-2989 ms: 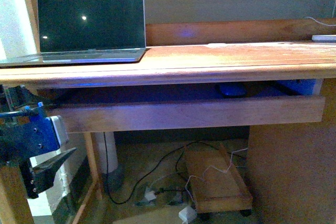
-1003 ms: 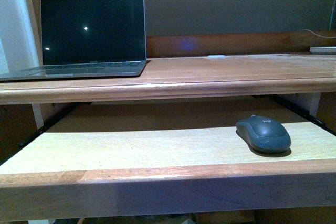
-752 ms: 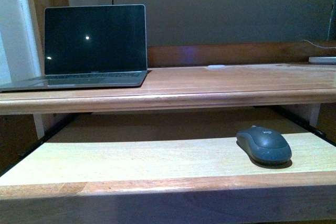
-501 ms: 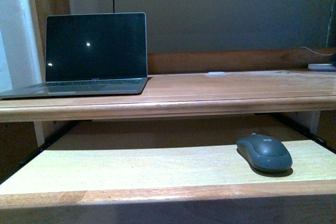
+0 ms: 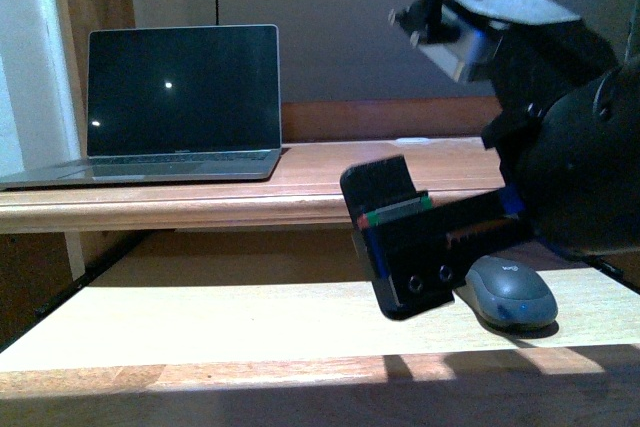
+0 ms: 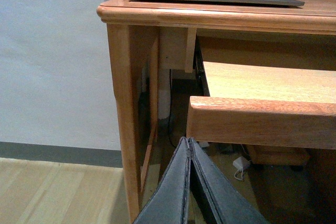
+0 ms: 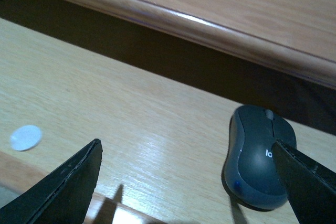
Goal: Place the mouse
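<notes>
Below the pull-out tray (image 6: 262, 121), off its left front corner, the left gripper (image 6: 188, 150) hung with its fingers pressed together, holding nothing. Above the tray's right part the right gripper (image 7: 186, 145) was spread wide and empty. The mouse (image 7: 257, 156) lay on the tray's pale board toward its right end, near that gripper's right finger rather than squarely between the two; I could not tell whether they touched. It looked light and rigid, with a smooth domed shell likely to slip, so a grip low across its two flanks seemed safest, clear of the buttons and wheel. Above and behind the tray ran the desktop (image 5: 330, 182), with an open laptop (image 5: 180, 97) over the tray's left end.
</notes>
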